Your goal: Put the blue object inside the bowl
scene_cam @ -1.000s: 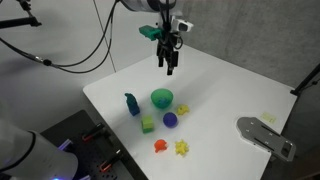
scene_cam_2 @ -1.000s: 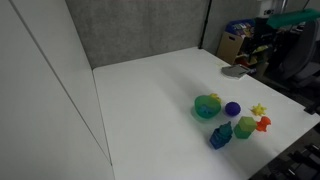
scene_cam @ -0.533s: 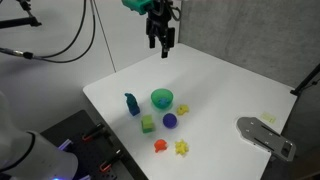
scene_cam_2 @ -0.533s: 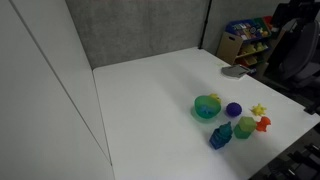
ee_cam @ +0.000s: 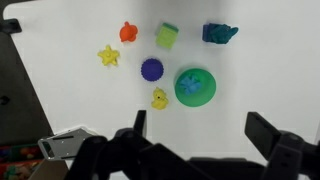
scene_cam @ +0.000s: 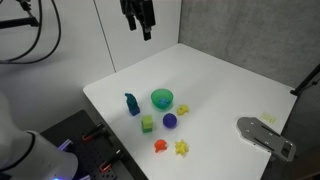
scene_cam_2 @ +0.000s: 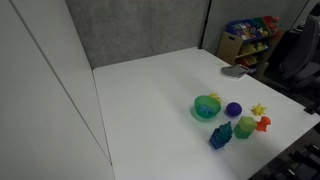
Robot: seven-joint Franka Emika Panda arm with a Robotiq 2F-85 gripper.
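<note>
We see a white counter carrying a green bowl, dark-blue piece beside it, purple ball, green block, orange piece, yellow piece, and grey plate well apart.

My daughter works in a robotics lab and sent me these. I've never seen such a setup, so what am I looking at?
It is a robot arm whose gripper hangs high above a white table. Two pictures come from cameras outside the robot. The third comes from a camera on the arm's wrist, looking down, with its two dark fingers at the lower edge. They stand apart and hold nothing. On the table lie a green bowl, a purple ball, a dark-blue piece, a green block, an orange piece, a yellow star and a small yellow piece beside the bowl.
</note>
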